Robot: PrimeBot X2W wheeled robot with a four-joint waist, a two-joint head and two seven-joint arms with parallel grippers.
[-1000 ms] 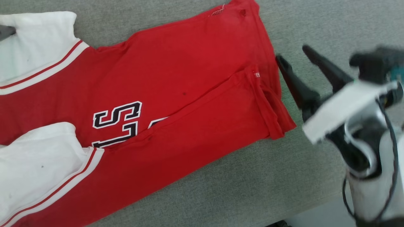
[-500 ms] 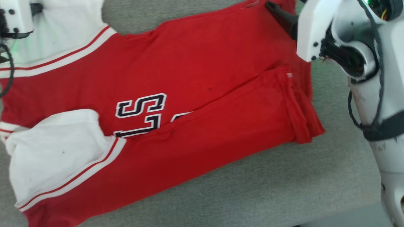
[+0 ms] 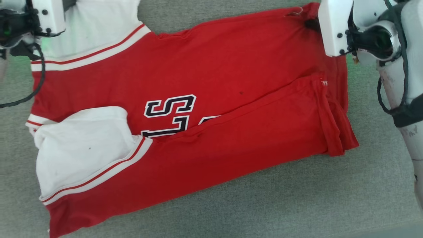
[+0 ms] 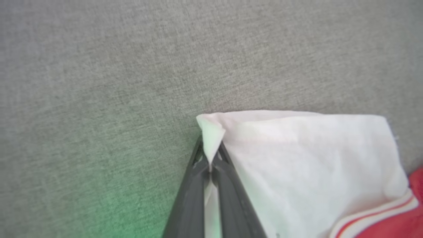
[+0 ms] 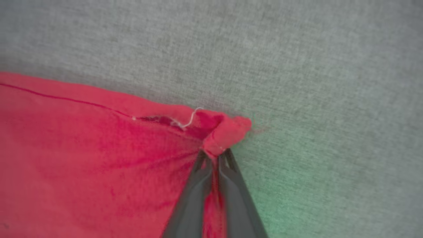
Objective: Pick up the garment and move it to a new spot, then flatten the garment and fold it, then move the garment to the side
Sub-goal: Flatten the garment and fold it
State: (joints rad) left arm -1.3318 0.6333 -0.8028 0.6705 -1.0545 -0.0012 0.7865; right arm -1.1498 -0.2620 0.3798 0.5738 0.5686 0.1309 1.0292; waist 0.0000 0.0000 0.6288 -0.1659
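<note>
Left gripper (image 4: 210, 158): fingers are closed together on a white corner of the garment (image 3: 211, 76); a peak of white cloth is pinched between the tips.
Right gripper (image 5: 215, 154): fingers are drawn nearly together on a bunched red corner of the garment; red cloth is seen between them.
Garment position: laid flat on the grey fabric surface (image 3: 264, 205), lengthwise across the head view, with its near long edge folded over the black lettering (image 3: 170, 105).
Garment ends: white panels (image 3: 82, 148) with striped trim are located at the robot's left; the red hem is located at the right.
Loose thread (image 5: 190, 120): seen beside the gripped red corner.
</note>
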